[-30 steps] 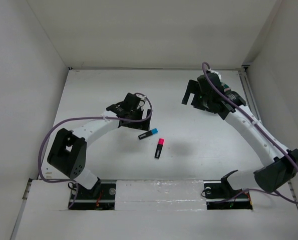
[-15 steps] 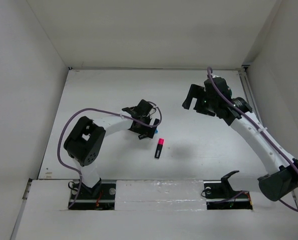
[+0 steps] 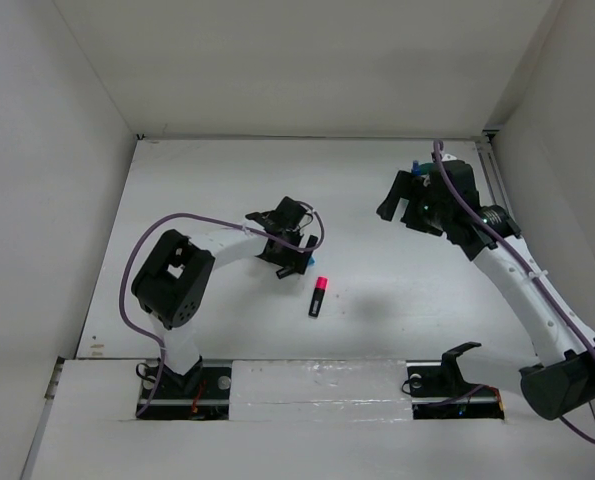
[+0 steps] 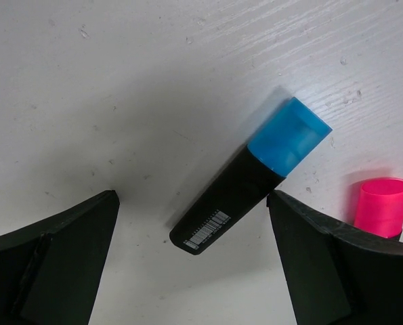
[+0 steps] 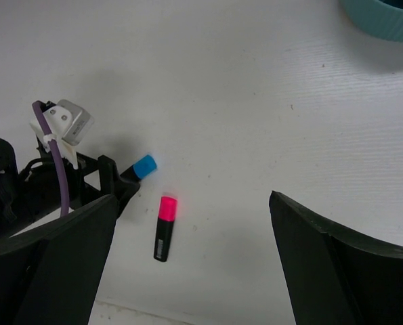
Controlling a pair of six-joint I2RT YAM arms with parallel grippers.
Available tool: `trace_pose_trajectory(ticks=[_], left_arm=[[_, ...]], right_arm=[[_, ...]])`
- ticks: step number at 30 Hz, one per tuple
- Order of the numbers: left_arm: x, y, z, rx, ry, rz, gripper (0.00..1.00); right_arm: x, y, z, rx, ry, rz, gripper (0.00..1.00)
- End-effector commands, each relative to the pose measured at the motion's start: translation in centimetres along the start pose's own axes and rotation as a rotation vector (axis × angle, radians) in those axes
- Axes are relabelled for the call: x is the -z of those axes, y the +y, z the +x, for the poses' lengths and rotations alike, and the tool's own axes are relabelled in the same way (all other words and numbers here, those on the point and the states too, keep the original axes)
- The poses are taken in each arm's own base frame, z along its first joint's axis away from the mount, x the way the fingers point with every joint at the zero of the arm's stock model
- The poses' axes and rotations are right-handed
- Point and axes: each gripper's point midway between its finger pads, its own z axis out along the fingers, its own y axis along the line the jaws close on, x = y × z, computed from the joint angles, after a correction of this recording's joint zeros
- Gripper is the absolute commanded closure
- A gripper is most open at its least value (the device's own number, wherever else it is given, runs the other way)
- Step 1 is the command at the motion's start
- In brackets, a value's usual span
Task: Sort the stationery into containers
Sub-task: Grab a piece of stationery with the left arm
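left gripper (image 4: pixel 193 198): spread wide, straddling black blue-capped plastic highlighter (image 4: pixel 238 186)
tip: pinch mid-barrel, not cap
right gripper (image 5: pixel 192 198): spread, empty

The left pincer (image 4: pixel 194 230) hangs low, its jaws spread wide; the right pincer (image 3: pixel 401 199) is raised high, jaws likewise apart.

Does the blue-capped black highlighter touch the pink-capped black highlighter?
Apart: left wrist view shows white table between blue-capped highlighter and pink-capped highlighter.
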Motion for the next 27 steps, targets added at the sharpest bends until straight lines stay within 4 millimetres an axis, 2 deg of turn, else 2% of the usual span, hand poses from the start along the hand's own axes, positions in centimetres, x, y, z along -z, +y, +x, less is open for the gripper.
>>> trace_pose_trajectory(ticks=[1,7,11,13,21,22,23,27], left_arm=[[0.1,0.1,2.2,0.011,0.061,0.015,0.11],[0.6,0.0,2.8,0.031,0.069,0.022,0.39],[0.7,-0.6,2.9,0.032,0.077,0.054,0.51],[0.3,-0.5,3.6,0.032,0.096,0.05,0.54],[-0.8,-0.7,4.1,0.033,0.13,0.061,0.71],[-0.7,-1.0,3.8,0.033,0.124,0.075,0.76],[-1.0,-0.6,4.2,0.044,0.138,0.047,1.0],[-1.3,-0.6,4.4,0.059,0.158,0.041,1.0]], right_arm=[[-0.1,1.1,-1.7,0.009,-0.046,-0.044,0.01],[-0.4,1.3,-2.0,0.018,-0.043,-0.042,0.01],[-0.6,1.1,-2.4,0.012,-0.047,-0.035,0.01],[-0.6,1.0,-2.5,0.006,-0.046,-0.036,0.01],[-0.1,0.7,-2.7,0.001,-0.05,-0.03,0.01],[-0.1,0.7,-2.7,0.001,-0.05,-0.03,0.01],[-0.1,0.6,-2.8,0.001,-0.056,-0.021,0.01],[0.1,0.1,-3.3,-0.011,-0.071,-0.013,0.01]])
